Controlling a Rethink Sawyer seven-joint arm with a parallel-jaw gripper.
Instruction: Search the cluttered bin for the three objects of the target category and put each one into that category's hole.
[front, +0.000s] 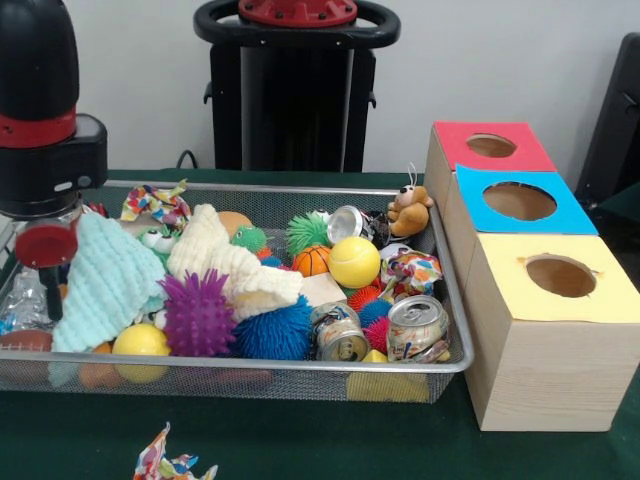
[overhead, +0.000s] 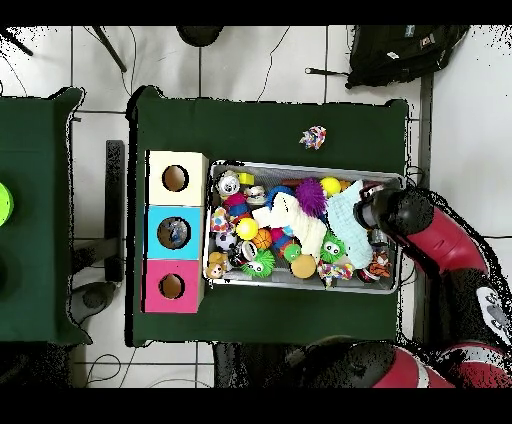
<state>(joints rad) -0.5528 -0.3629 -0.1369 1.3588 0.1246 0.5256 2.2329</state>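
The wire mesh bin sits on the green table, full of toys; it also shows in the overhead view. My gripper hangs from the black and red arm into the bin's left end; in the overhead view the arm covers the bin's right end. A clear creased plastic piece, seemingly a bottle, lies just left of the gripper. Another clear bottle seems to show inside the blue-panelled hole. The blue-panelled hole is the middle one of the wooden box, right of the bin; it also shows in the overhead view.
Metal cans lie at the bin's front right, another at the back. A mint knitted cloth, a purple spiky ball and a yellow ball fill the middle. The red hole and yellow hole flank the blue.
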